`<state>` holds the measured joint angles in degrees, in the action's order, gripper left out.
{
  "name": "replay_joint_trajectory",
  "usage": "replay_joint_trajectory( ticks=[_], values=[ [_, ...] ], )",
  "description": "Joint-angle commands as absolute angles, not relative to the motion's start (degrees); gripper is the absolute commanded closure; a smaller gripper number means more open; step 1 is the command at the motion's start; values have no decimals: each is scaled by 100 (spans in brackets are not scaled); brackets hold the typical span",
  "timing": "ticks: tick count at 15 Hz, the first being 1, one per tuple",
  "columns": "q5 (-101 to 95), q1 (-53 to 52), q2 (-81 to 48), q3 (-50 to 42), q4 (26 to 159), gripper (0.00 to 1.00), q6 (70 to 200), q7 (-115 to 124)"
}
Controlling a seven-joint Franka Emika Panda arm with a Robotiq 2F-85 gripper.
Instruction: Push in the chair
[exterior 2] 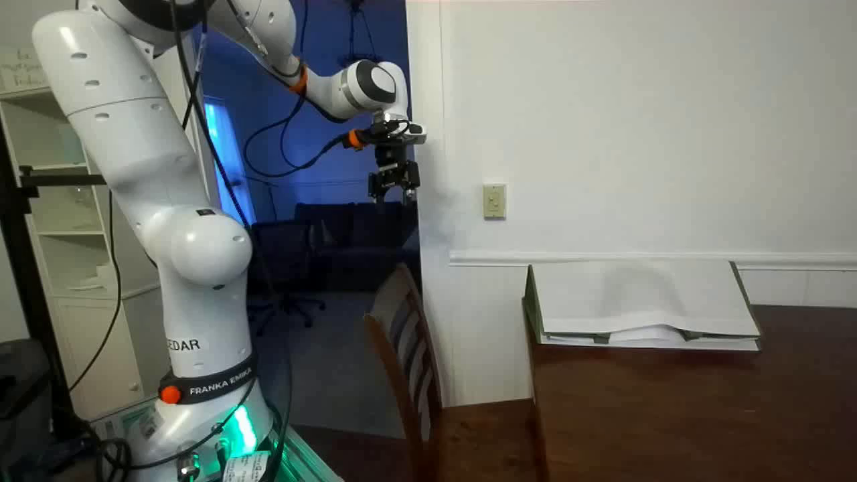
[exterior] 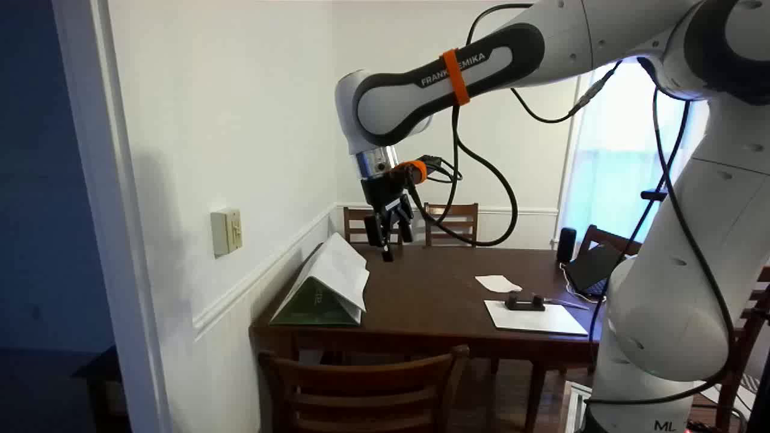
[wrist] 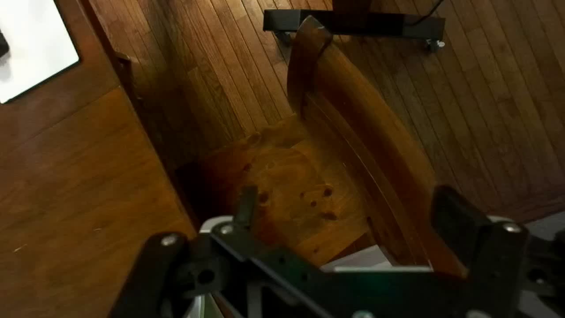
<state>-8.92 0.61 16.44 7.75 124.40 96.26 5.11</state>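
Note:
A brown wooden chair with a slatted back point(exterior: 367, 373) stands at the near end of the dark table point(exterior: 421, 288) in an exterior view. It also shows side-on in an exterior view point(exterior 2: 405, 355), with its seat reaching the table's edge point(exterior 2: 539, 428). The wrist view looks down on its seat and curved backrest point(wrist: 371, 145), with the table point(wrist: 66, 176) at the left. My gripper point(exterior: 388, 240) points down, well above the chair, and also shows in an exterior view point(exterior 2: 395, 191). Its fingers are wide apart and hold nothing in the wrist view point(wrist: 346, 207). The lower chair legs are hidden.
A green-backed binder point(exterior: 319, 300) stands tented on the table against the wall. A white board point(exterior: 535, 319) with a black object lies at the right, with a laptop point(exterior: 589, 270) behind. A white wall point(exterior 2: 462, 335) runs beside the chair. A black wheeled base point(wrist: 379, 26) stands behind it.

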Motion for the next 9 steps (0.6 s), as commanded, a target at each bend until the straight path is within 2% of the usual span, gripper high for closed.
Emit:
replay_joint_trajectory(
  ticks=[1,8,9],
  values=[
    [-920,-71,1635,659,12427,0,9609,540],
    [-920,-71,1635,659,12427,0,9609,540],
    [-781,-125,1754,669,12670,0,10021,620]
  ],
)
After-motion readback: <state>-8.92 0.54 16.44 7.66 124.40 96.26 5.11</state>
